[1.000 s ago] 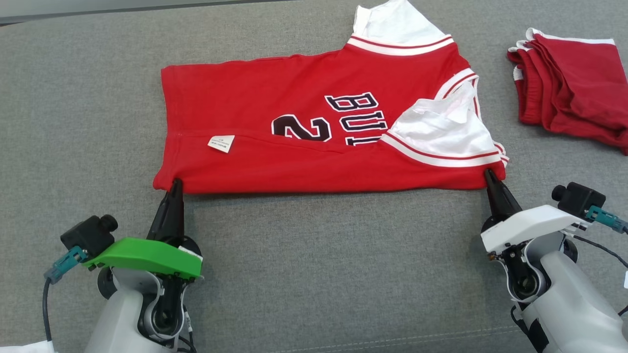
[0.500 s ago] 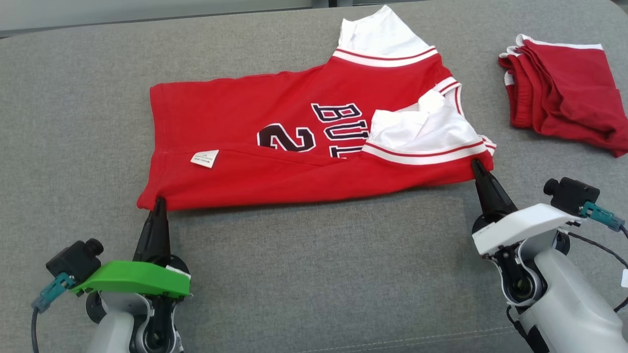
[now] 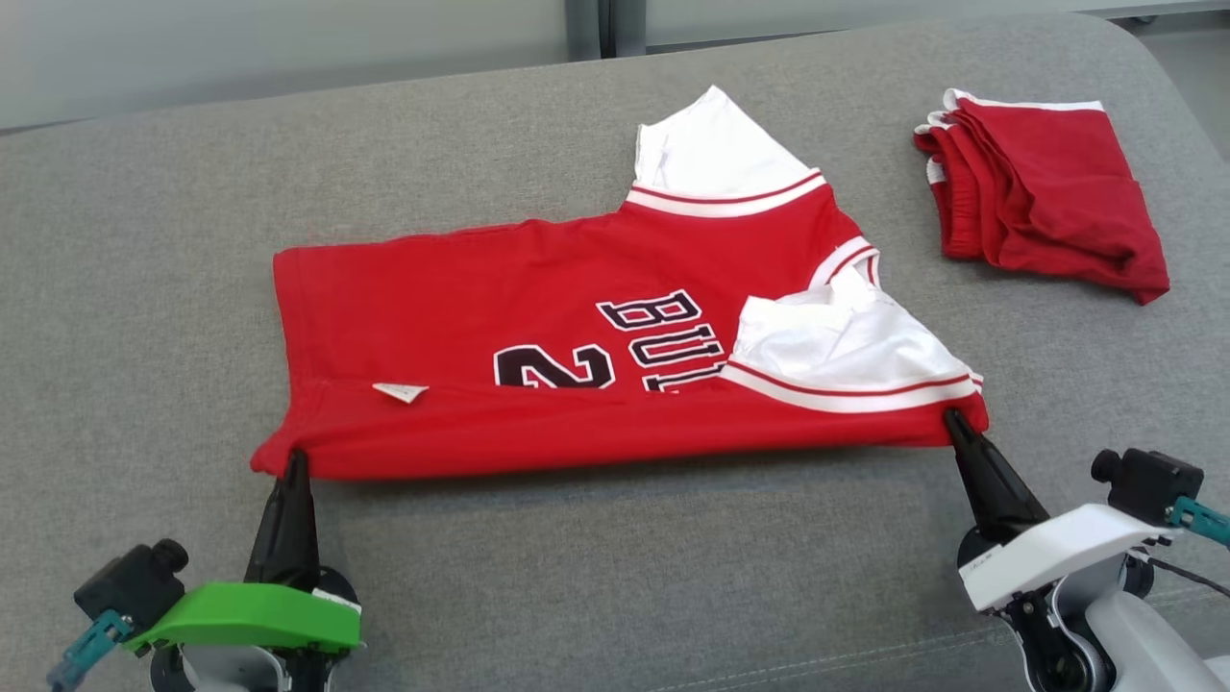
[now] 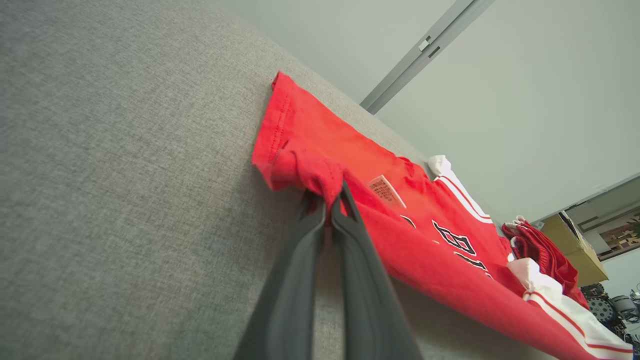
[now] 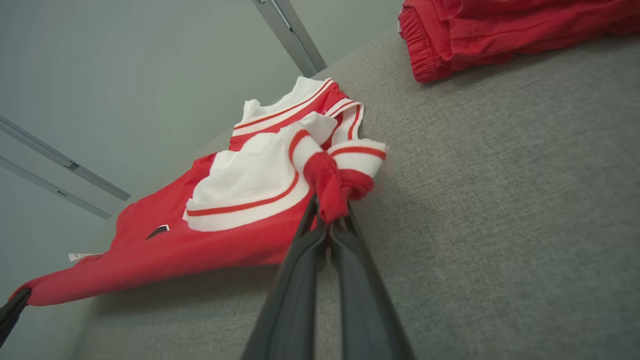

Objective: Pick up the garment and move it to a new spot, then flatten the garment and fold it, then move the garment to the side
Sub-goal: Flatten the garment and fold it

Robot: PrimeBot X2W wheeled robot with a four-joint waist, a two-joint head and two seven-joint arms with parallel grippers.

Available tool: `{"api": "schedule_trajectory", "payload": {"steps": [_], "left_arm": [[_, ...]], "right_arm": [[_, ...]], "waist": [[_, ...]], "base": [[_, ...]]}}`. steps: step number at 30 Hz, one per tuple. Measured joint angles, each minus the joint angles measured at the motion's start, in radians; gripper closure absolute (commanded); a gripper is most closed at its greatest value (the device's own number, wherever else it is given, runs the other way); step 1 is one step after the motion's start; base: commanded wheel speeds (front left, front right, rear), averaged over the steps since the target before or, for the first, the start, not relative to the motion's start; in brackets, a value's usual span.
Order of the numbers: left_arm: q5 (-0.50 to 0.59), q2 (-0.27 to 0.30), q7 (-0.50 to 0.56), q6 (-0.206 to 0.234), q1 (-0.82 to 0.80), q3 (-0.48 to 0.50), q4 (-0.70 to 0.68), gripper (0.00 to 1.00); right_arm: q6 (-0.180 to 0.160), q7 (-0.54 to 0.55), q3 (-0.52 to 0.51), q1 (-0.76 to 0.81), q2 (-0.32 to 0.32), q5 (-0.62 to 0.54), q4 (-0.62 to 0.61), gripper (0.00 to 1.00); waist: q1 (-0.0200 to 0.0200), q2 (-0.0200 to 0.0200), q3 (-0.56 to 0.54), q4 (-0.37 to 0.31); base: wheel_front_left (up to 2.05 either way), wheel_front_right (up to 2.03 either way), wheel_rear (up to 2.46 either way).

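Grey woven upholstery [image 3: 144, 240] spreads under everything, with a pale wall [image 3: 240, 48] behind its far edge. At the lower left, the left gripper [image 3: 292, 461], under a green wrist cover [image 3: 250, 615], has its two dark fingers [image 4: 297, 280] pressed together. They pinch the near left corner of the red jersey [image 3: 452, 308], and the left wrist view shows that hem corner bunched into a small wad between the tips. From there the jersey lies across the middle of the surface, hem to the left and shoulders to the right, its far part flat on the upholstery. Its near edge runs taut from one gripper to the other and hangs a little clear of the fabric, a shadow beneath it. A small white care label [image 3: 400, 391] sits just inside the near hem. Further right come a black, white-edged numeral 2 [image 3: 554, 367] and then block letters [image 3: 663, 332], partly covered by a white sleeve [image 3: 846, 346] with red-and-white trim, folded over the chest. A second white sleeve [image 3: 706, 144] sticks out at the far side. At the lower right, the right gripper [image 3: 954, 421], under a white wrist cover [image 3: 1057, 567], is likewise clamped tight — on the near shoulder corner, red cloth and striped trim gathered at its tips. Well apart at the far right lies a folded pile of red shorts [image 3: 1047, 192], edged in white.
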Motion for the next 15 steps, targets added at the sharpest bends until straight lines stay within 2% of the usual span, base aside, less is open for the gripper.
{"api": "schedule_trajectory", "payload": {"steps": [8, 15], "left_arm": [[0.004, -0.002, 0.001, 0.015, 0.076, -0.024, -0.028, 1.0], [0.006, -0.003, 0.028, 0.031, 0.098, -0.059, -0.019, 1.0]], "right_arm": [[-0.001, 0.0, -0.012, 0.097, -0.012, 0.005, -0.062, 1.0], [-0.004, 0.01, -0.005, 0.126, -0.023, 0.005, -0.059, 1.0]], "waist": [[0.0, 0.0, -0.021, 0.004], [0.0, 0.0, -0.026, 0.031]], "base": [[0.0, 0.0, 0.0], [0.0, 0.0, 0.0]]}}
